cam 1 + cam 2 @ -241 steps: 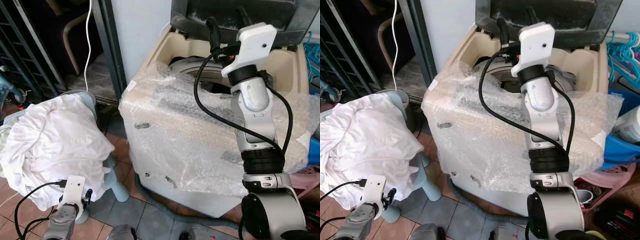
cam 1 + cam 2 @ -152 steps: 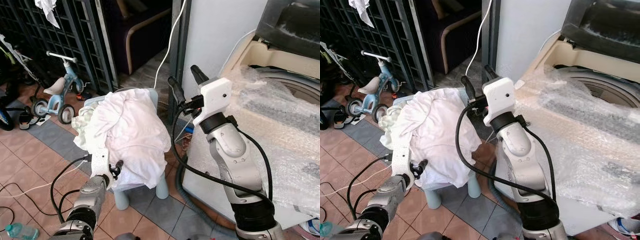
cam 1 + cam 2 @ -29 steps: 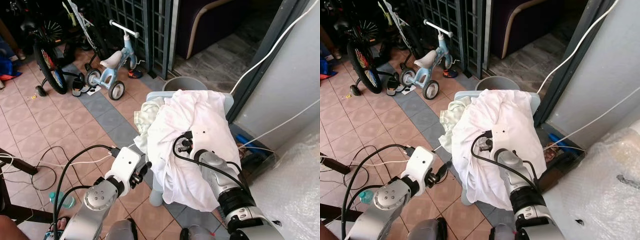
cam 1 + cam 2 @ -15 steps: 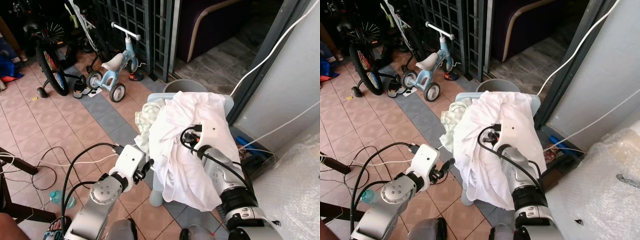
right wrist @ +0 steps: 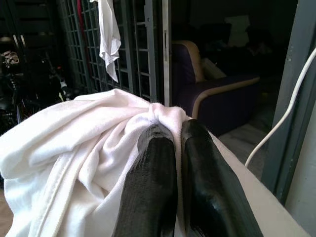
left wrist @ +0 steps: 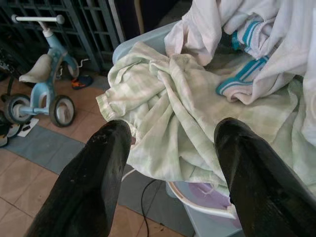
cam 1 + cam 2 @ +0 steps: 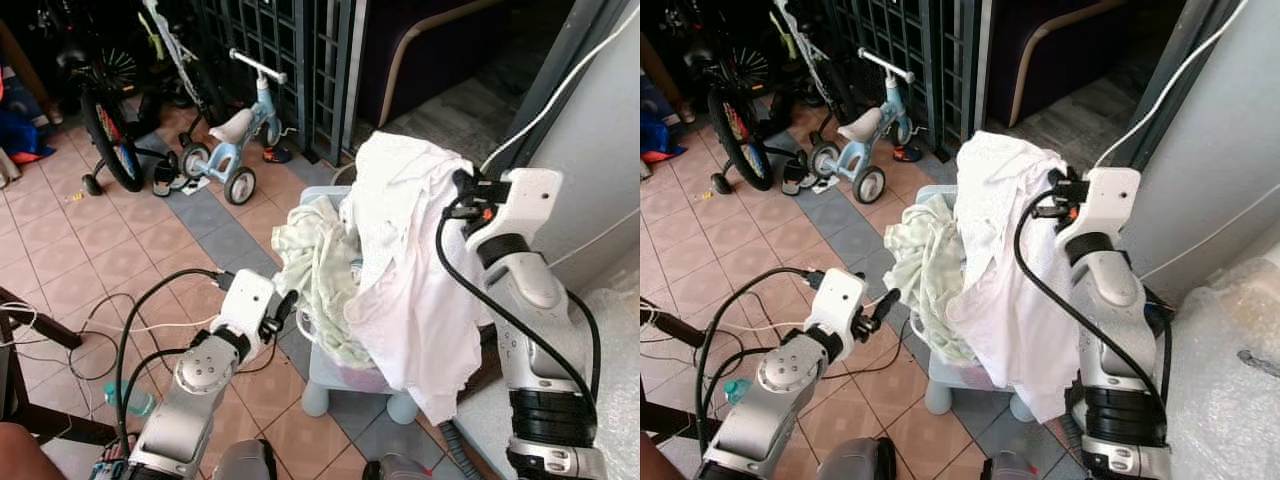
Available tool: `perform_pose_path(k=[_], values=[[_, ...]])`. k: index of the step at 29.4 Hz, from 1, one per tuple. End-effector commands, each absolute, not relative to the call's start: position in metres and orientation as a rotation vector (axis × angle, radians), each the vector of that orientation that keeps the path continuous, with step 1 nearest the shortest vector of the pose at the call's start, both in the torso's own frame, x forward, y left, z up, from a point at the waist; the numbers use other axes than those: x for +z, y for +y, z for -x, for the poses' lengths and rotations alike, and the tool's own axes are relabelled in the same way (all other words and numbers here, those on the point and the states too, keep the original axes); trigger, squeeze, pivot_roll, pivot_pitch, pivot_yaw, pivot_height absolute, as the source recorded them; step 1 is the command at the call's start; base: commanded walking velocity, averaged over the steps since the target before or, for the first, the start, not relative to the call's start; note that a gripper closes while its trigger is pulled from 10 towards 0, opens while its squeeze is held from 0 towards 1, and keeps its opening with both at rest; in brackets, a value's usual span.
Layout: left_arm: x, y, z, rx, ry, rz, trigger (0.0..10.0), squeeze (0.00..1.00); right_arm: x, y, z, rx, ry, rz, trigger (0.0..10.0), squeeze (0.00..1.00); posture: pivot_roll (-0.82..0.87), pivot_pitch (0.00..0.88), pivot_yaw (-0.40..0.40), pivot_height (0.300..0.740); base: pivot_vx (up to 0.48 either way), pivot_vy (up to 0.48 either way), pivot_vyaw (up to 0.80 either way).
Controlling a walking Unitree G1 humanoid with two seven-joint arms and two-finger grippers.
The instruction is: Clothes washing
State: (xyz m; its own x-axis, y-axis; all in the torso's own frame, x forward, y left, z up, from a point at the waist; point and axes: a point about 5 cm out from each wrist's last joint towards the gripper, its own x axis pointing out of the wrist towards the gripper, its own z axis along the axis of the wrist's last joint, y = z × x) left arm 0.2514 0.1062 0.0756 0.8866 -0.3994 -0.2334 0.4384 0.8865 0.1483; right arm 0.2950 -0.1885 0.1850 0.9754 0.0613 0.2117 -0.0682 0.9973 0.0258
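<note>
I can read no brand, label or writing on anything here. My right gripper (image 5: 173, 143) is raised above the pale blue stool (image 7: 330, 375), its two black fingers pressed together on a fold of the white garment (image 7: 410, 270), which hangs from them in a long drape down past the stool's seat. Under it on the stool lies a pale green checked cloth (image 6: 168, 113) and a white piece with teal stripes (image 6: 244, 74), heaped over a lilac-rimmed basin (image 6: 197, 197). My left gripper (image 6: 170, 163) hovers low, just beside the stool on its outer side, fingers spread wide apart and touching nothing.

The floor (image 7: 90, 250) is terracotta tile with a strip of grey tiles, and black and white cables (image 7: 60, 330) loop across it. A small blue tricycle (image 7: 235, 130) and a bicycle (image 7: 105, 120) stand before a dark metal grille (image 7: 300, 50). To the right of the stool a grey wall (image 7: 600, 150) rises, a white cord (image 7: 560, 90) running down it. Bubble wrap (image 7: 1240, 370) shows at my right.
</note>
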Motion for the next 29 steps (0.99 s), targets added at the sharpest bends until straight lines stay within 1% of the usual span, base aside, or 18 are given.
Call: perform_pose_path(k=[1, 6, 9, 11, 13, 15, 19, 20, 21, 22, 23, 24, 25, 26, 28, 29], values=[[0.080, 0.100, -0.253, -0.473, 0.168, -0.191, 10.0, 0.00, 0.203, -0.181, -0.290, 0.075, -0.303, 0.000, 0.0, 0.00, -0.06, 0.003, 0.060, 0.740, 0.000, 0.000, 0.00], [0.079, 0.099, -0.254, -0.489, 0.161, -0.203, 10.0, 0.00, 0.208, -0.168, -0.290, 0.092, -0.322, 0.011, 0.0, 0.00, -0.05, 0.000, 0.066, 0.740, 0.000, 0.000, 0.00], [0.081, 0.099, -0.256, -0.486, 0.154, -0.198, 10.0, 0.00, 0.216, -0.160, -0.291, 0.133, -0.344, 0.013, 0.0, 0.00, -0.05, 0.000, 0.065, 0.740, 0.000, 0.000, 0.00], [0.081, 0.100, -0.257, -0.482, 0.149, -0.203, 10.0, 0.00, 0.222, -0.149, -0.291, 0.212, -0.367, 0.029, 0.0, 0.00, -0.04, 0.001, 0.062, 0.740, 0.000, 0.000, 0.00], [0.081, 0.100, -0.257, -0.479, 0.146, -0.202, 10.0, 0.00, 0.224, -0.145, -0.291, 0.236, -0.376, 0.038, 0.0, 0.00, -0.04, 0.002, 0.061, 0.740, 0.000, 0.000, 0.00], [0.080, 0.101, -0.256, -0.475, 0.148, -0.198, 10.0, 0.00, 0.227, -0.133, -0.292, 0.333, -0.359, -0.004, 0.0, 0.00, -0.04, 0.007, 0.058, 0.740, 0.000, 0.000, 0.00], [0.079, 0.100, -0.254, -0.481, 0.151, -0.203, 10.0, 0.00, 0.219, -0.119, -0.291, 0.440, -0.288, -0.065, 0.0, 0.00, -0.04, 0.009, 0.056, 0.740, 0.000, 0.000, 0.00], [0.078, 0.099, -0.253, -0.486, 0.152, -0.206, 10.0, 0.00, 0.207, -0.112, -0.291, 0.466, -0.234, -0.041, 0.6, 0.00, -0.04, 0.014, 0.055, 0.740, 0.000, 0.000, 0.00], [0.078, 0.098, -0.253, -0.488, 0.154, -0.210, 10.0, 0.00, 0.199, -0.107, -0.291, 0.469, -0.214, -0.024, 3.8, 0.00, -0.04, 0.019, 0.056, 0.740, 0.000, 0.000, 0.00], [0.078, 0.098, -0.253, -0.488, 0.154, -0.210, 10.0, 0.00, 0.199, -0.107, -0.291, 0.469, -0.214, -0.024, 3.8, 0.00, -0.04, 0.019, 0.056, 0.740, 0.000, 0.000, 0.00], [0.077, 0.098, -0.252, -0.492, 0.160, -0.225, 10.0, 0.00, 0.184, -0.099, -0.294, 0.459, -0.166, -0.023, 4.7, 0.00, -0.03, 0.023, 0.054, 0.740, 0.000, 0.000, 0.00], [0.077, 0.097, -0.252, -0.495, 0.161, -0.229, 10.0, 0.00, 0.175, -0.094, -0.296, 0.447, -0.116, -0.037, 6.1, 0.00, -0.03, 0.027, 0.053, 0.740, 0.000, 0.000, 0.00], [0.077, 0.097, -0.252, -0.496, 0.160, -0.231, 10.0, 0.00, 0.169, -0.091, -0.297, 0.439, -0.082, -0.048, 6.1, 0.00, -0.03, 0.027, 0.053, 0.740, 0.000, 0.000, 0.00], [0.077, 0.097, -0.252, -0.496, 0.160, -0.234, 10.0, 0.00, 0.151, -0.084, -0.299, 0.442, 0.010, -0.001, 10.0, 0.00, -0.01, 0.035, 0.051, 0.740, 0.000, 0.000, 0.00], [0.078, 0.097, -0.251, -0.496, 0.159, -0.235, 10.0, 0.00, 0.143, -0.082, -0.301, 0.427, 0.046, 0.039, 10.0, 0.00, 0.00, 0.041, 0.050, 0.740, 0.000, 0.000, 0.00], [0.078, 0.099, -0.250, -0.492, 0.160, -0.242, 10.0, 0.00, 0.134, -0.080, -0.303, 0.411, 0.084, 0.001, 10.0, 1.00, 0.00, 0.048, 0.049, 0.740, 0.000, 0.000, 0.00]])
